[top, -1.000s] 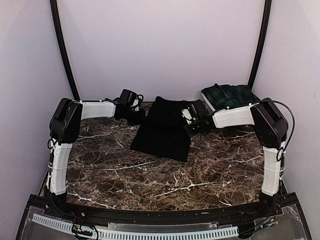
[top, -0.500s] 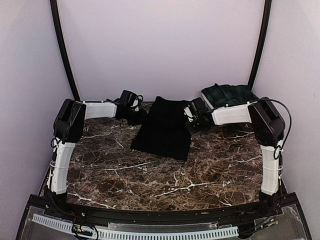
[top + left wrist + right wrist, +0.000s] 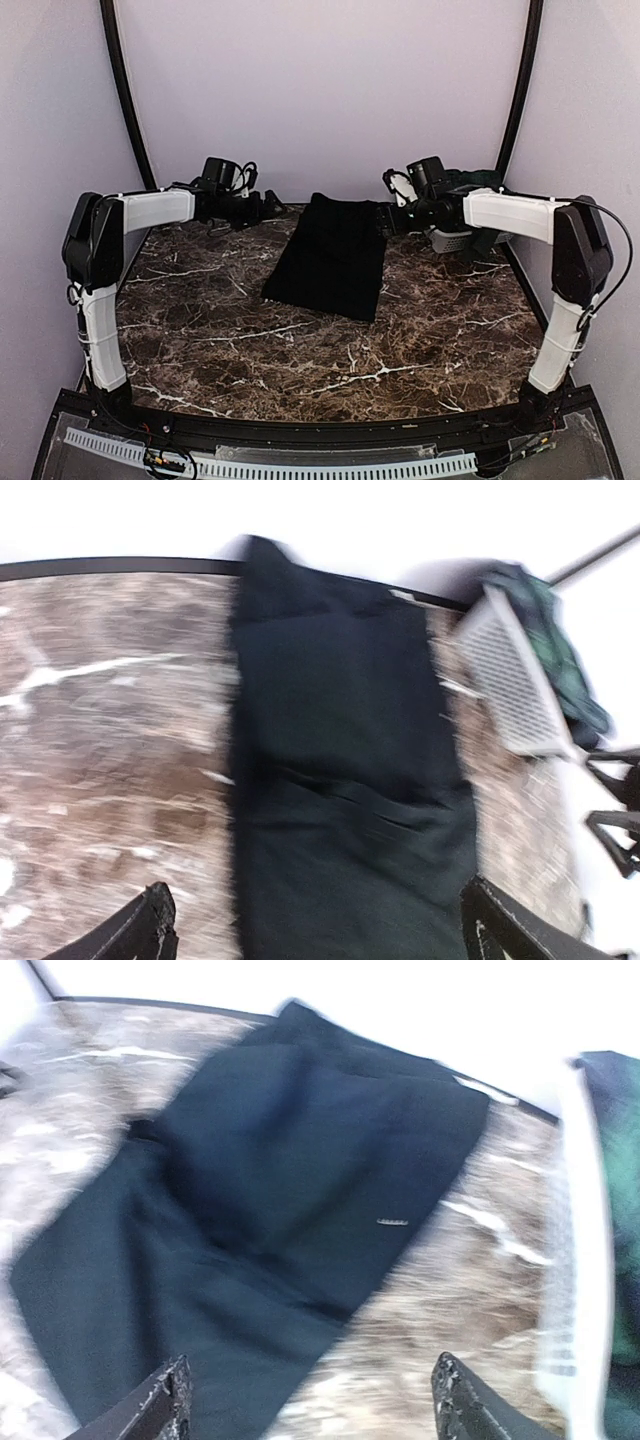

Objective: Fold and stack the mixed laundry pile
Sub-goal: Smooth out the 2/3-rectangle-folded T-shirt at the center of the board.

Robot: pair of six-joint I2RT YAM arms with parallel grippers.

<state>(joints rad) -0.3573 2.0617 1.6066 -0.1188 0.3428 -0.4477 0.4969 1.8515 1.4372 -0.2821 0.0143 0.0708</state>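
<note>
Black cloth [image 3: 330,258] lies flat on the brown marble bench [image 3: 300,370], toward the back and about centred, a long folded shape with its narrow end at the back wall and its wider end toward the arms. In the left wrist view a crease runs across its middle; a small pale tag shows on it in the right wrist view. Left gripper [image 3: 268,207] hovers just off the cloth's back-left corner, pointing in at it, fingers [image 3: 150,930] spread wide, nothing between them, not touching the cloth. Right gripper [image 3: 385,217] hovers just off the cloth's back-right corner, facing the left one across the cloth, fingers [image 3: 165,1400] also spread wide and holding nothing. Both wrist views are motion-blurred, but the gap between each pair of fingers is plain, with the cloth lying on the bench beyond. White slatted basket [image 3: 450,240] sits to the right of the cloth at the back-right corner of the bench, close to the cloth but apart from it, partly hidden in the top view by the right arm. Green tartan skirt [image 3: 555,640] is in the basket, on the far side from the cloth, spilling over its rim. Cannot tell whether the basket holds any other garments.
</note>
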